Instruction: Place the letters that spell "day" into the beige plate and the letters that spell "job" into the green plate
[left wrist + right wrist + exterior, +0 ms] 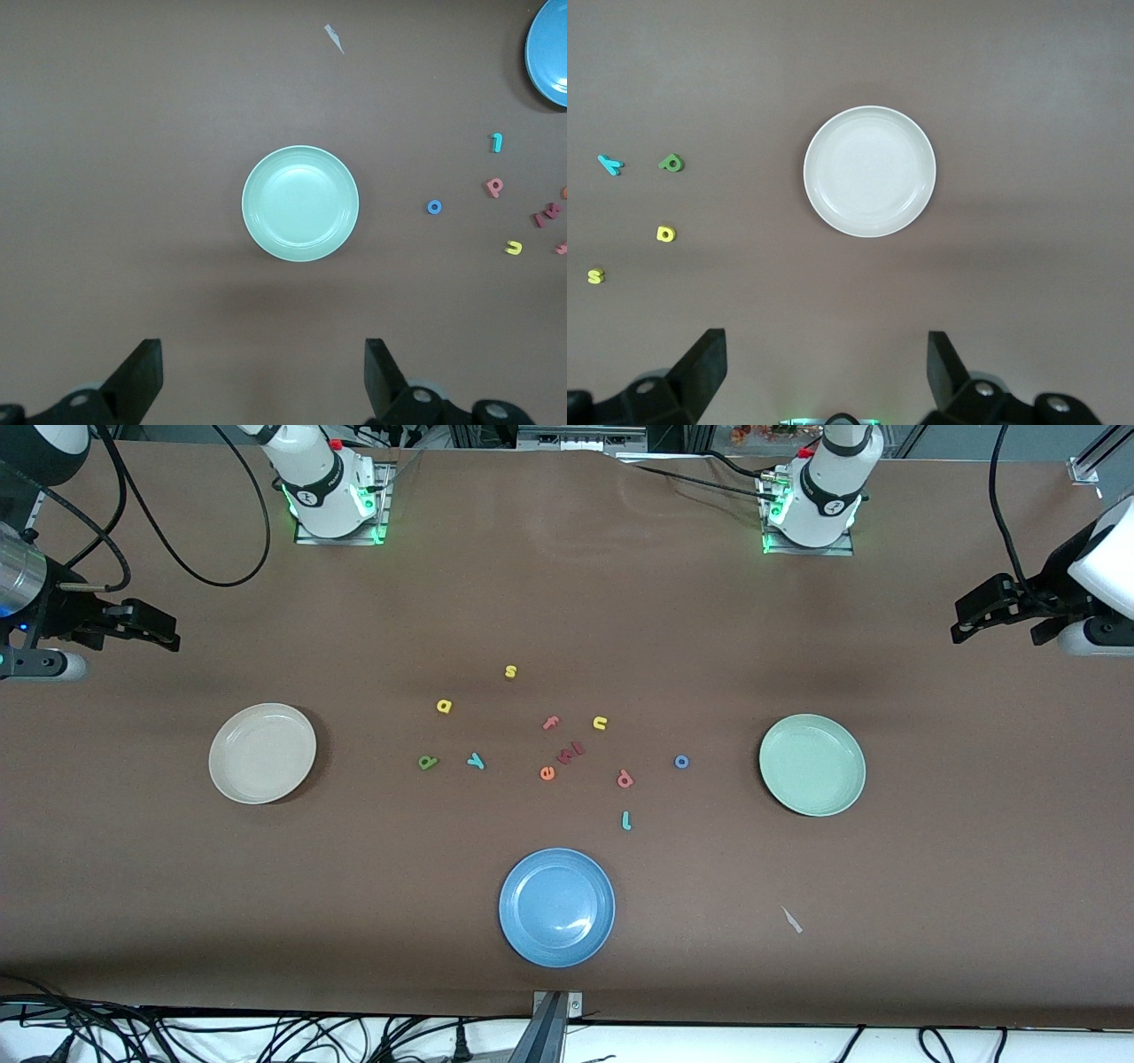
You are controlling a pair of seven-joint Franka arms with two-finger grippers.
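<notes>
Front view shows nothing sorted yet: all three plates sit bare and every letter lies loose on the surface (567,602). Nearest the camera is the blue plate (556,906). Next comes the j (626,820), then the b (625,779), the o (681,762) beside the green plate (812,764), the y (477,761) and a toward the beige plate (262,753), and farthest the d. All six moves remain. Left end effector (997,611) hangs above the surface at its arm's end, fingers spread, holding nothing; right end effector (142,624) likewise, spread and empty. Two dark red letters (570,754) overlap and are hard to read.
</notes>
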